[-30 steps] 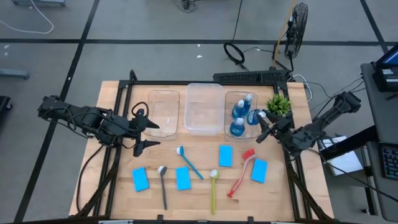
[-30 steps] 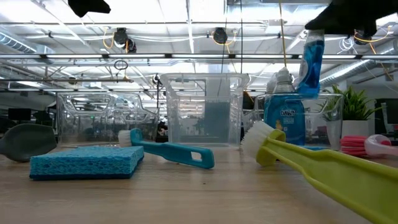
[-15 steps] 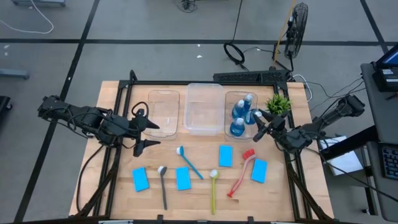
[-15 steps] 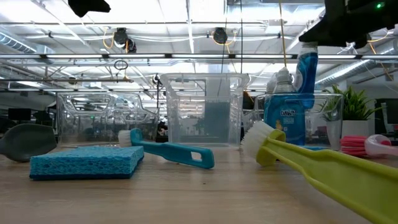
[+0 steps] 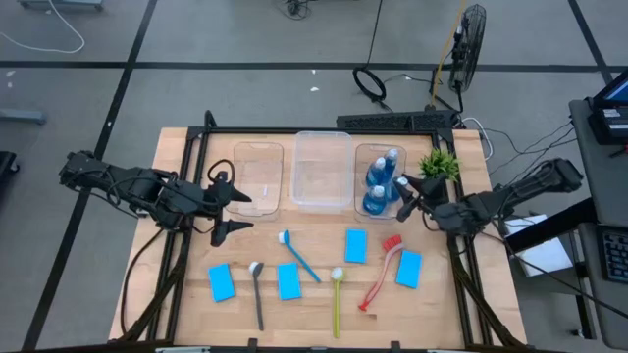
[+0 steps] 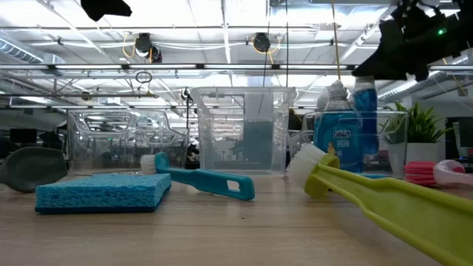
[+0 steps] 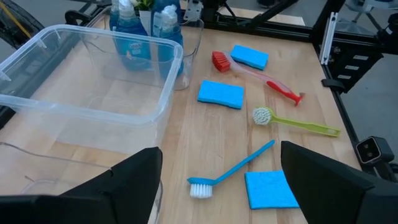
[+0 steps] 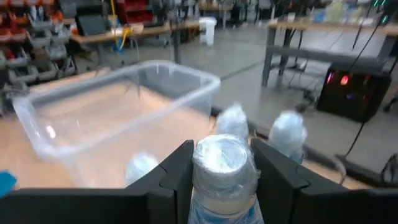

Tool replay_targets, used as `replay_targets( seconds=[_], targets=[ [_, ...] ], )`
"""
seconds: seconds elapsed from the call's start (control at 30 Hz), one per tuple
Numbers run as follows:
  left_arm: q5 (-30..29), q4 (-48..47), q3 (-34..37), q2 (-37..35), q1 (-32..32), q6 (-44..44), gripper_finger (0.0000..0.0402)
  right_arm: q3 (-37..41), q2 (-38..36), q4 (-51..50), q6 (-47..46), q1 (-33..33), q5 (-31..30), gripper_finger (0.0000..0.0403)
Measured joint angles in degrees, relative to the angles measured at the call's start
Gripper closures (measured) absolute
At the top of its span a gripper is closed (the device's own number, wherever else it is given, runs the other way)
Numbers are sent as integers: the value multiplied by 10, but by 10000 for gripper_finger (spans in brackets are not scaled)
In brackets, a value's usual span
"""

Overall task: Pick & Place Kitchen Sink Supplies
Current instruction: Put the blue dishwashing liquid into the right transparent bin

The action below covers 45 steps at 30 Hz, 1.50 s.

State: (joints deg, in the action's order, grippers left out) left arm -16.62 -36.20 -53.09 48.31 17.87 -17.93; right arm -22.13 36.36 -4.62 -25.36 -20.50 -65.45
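Wooden table (image 5: 324,324), grey floor | right gripper (image 5: 403,203) jaws clamp blue bottle (image 8: 224,171) | left gripper (image 5: 228,208) jaws wide, empty

R tub (image 5: 381,157) crowded w/ bottles (image 5: 377,173); mid tub (image 5: 322,147) open.

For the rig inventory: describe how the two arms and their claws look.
Both arms are dark, near-black jointed links with cables running along them. The left claw ends in two slim pointed black fingers; its wrist view shows broad matte-black fingers. The right claw has matching dark fingers. In the low view a small green light shows on the right arm.
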Motion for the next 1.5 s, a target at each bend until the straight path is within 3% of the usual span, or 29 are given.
replay_targets(
  seconds=[0.43, 0.73, 1.27, 1.5],
  targets=[
    [0, 0, 0, 0, 0, -1, 96, 0, 0, -75, -72, 81, 120, 278],
    [0, 0, 0, 0, 0, -1, 79, 0, 0, -77, -81, 106, 162, 264],
    [0, 0, 0, 0, 0, -1, 95, -1, -7, -64, -63, 108, 160, 218],
    [0, 0, 0, 0, 0, -1, 95, -1, -28, -22, 0, 108, 156, 211]
  ],
)
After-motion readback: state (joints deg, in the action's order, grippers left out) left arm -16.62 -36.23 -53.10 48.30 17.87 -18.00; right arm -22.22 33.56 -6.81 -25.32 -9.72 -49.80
